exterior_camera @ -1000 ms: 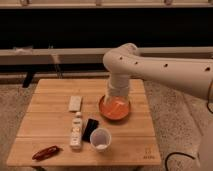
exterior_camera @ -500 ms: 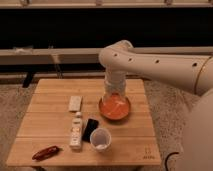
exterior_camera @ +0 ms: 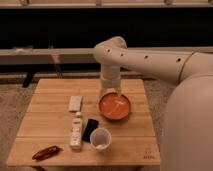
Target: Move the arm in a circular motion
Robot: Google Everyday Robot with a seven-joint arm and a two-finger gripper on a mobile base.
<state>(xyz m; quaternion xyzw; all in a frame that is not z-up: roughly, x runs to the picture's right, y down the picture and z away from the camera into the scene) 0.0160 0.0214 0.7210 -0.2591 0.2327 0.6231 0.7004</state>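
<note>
The gripper (exterior_camera: 111, 94) hangs at the back rim of an orange bowl (exterior_camera: 115, 108), pointing straight down at it; whether it is wide or narrow cannot be told, and nothing can be seen held in it. The arm (exterior_camera: 150, 60) is cream-white, thick and rounded. It enters from the right edge, runs leftward above the far side of the tabletop (exterior_camera: 50, 120) with a row of small dark holes along it, bends at a rounded elbow and drops vertically through a narrower wrist to the gripper. A very large pale part of the robot fills the lower right corner, just beside the tabletop's right edge. On the light wooden tabletop the bowl sits right of centre. A white cup (exterior_camera: 100, 138) stands near the front, with a flat black object (exterior_camera: 90, 129) just beside it on the left. Further left a small pale bottle (exterior_camera: 76, 133) lies on its side, a white rectangular item (exterior_camera: 75, 103) lies behind it, and a red object (exterior_camera: 46, 152) rests near the front left corner.
</note>
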